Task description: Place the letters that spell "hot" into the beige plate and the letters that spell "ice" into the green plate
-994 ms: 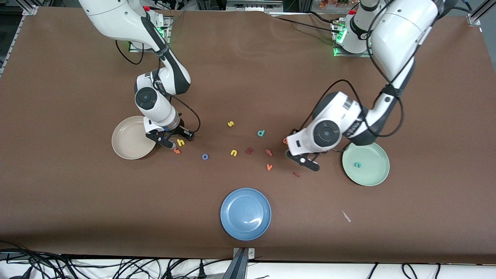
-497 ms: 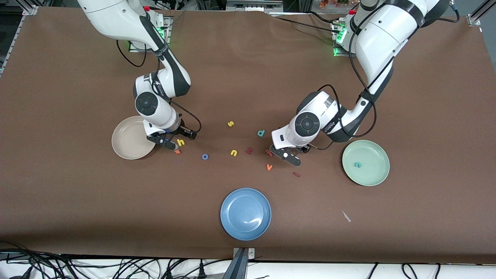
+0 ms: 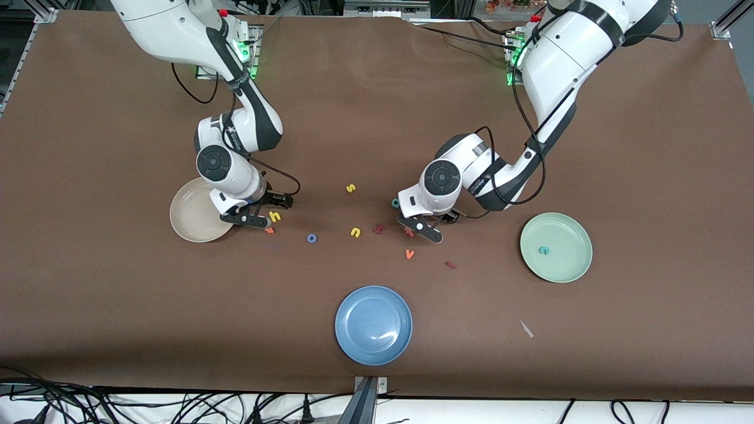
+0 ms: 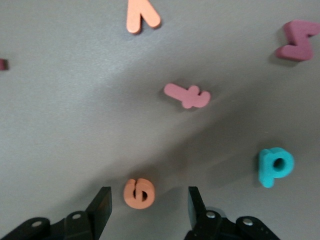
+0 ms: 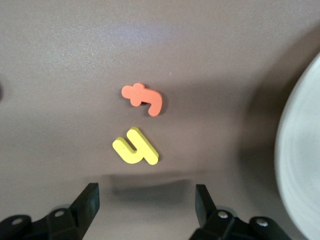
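The orange e [image 4: 139, 193] lies on the table between the open fingers of my left gripper [image 4: 148, 200], untouched; in the front view that gripper [image 3: 434, 227] hides it. My right gripper [image 3: 266, 212] hangs open and empty beside the beige plate [image 3: 197, 209], with the yellow h [image 5: 135, 146] and the orange t [image 5: 143, 98] just ahead of its fingers. The blue o [image 3: 311, 238] lies toward the table's middle. The dark red i [image 3: 450, 265] lies nearer the camera than the left gripper. The teal c [image 3: 543, 250] rests in the green plate [image 3: 559, 232].
Loose letters lie around the left gripper: salmon t [image 4: 187, 95], orange v [image 4: 141, 17], teal d [image 4: 274, 166], larger dark red letter [image 4: 299, 40]. Yellow u [image 3: 355, 232] and yellow s [image 3: 350, 188] lie mid-table. A blue plate [image 3: 373, 325] sits near the front edge.
My left gripper has moved away from the green plate toward the middle letters and now straddles the orange e, its jaws narrower. My right gripper edged toward the beige plate and opened wider.
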Controlling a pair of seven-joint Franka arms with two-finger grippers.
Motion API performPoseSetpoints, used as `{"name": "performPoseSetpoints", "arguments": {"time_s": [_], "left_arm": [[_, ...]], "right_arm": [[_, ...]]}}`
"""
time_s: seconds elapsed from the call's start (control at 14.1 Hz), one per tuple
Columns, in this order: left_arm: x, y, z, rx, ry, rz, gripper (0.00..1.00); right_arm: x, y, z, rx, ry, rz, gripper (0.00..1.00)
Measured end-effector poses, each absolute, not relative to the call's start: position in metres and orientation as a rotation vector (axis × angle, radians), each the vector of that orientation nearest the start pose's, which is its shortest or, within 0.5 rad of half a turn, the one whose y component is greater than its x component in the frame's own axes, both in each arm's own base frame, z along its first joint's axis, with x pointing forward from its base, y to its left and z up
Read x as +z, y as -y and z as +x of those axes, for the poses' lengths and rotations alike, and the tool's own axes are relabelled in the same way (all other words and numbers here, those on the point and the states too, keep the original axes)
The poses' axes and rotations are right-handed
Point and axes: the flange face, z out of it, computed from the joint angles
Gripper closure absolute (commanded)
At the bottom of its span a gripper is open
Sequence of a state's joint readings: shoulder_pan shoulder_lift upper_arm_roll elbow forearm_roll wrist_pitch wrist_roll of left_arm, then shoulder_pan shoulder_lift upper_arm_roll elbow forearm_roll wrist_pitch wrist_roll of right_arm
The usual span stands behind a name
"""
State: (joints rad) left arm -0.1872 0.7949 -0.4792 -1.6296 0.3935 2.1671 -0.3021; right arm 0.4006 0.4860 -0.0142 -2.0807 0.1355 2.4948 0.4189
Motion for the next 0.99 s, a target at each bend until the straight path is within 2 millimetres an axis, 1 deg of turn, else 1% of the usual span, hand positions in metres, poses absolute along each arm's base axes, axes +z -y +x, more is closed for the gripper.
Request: {"name": "performPoseSetpoints", "arguments": {"time_s": [0.14, 0.28, 0.36, 0.43, 0.5, 0.57, 0.64, 0.85, 0.99], "left_arm": [[0.176, 0.371, 0.555, 0.238, -0.781, -2.995, 0.42], [0.173, 0.370, 0.554, 0.247, -0.762, -2.996, 0.52], [0.171, 0.370, 0.552, 0.252, -0.747, -2.997, 0.62], [0.170, 0.370, 0.551, 0.253, -0.738, -3.000, 0.79], [0.171, 0.371, 0.552, 0.250, -0.730, -3.002, 0.93], [0.171, 0.370, 0.552, 0.250, -0.723, -3.004, 0.97], [0.172, 0.370, 0.553, 0.247, -0.719, -3.006, 0.99], [0.174, 0.364, 0.558, 0.239, -0.697, -3.011, 0.99], [0.186, 0.348, 0.571, 0.243, -0.655, -3.004, 0.98]], "right_arm": [[0.185, -0.217, 0.539, 0.136, -0.209, -3.091, 0.14], [0.186, -0.219, 0.542, 0.128, -0.204, -3.090, 0.14], [0.186, -0.220, 0.543, 0.126, -0.201, -3.089, 0.14], [0.185, -0.221, 0.545, 0.124, -0.197, -3.089, 0.14], [0.183, -0.221, 0.547, 0.125, -0.189, -3.089, 0.14], [0.181, -0.222, 0.547, 0.127, -0.176, -3.091, 0.14], [0.179, -0.222, 0.547, 0.130, -0.168, -3.092, 0.15], [0.178, -0.223, 0.551, 0.125, -0.161, -3.091, 0.16], [0.177, -0.226, 0.556, 0.115, -0.159, -3.088, 0.19]]}}
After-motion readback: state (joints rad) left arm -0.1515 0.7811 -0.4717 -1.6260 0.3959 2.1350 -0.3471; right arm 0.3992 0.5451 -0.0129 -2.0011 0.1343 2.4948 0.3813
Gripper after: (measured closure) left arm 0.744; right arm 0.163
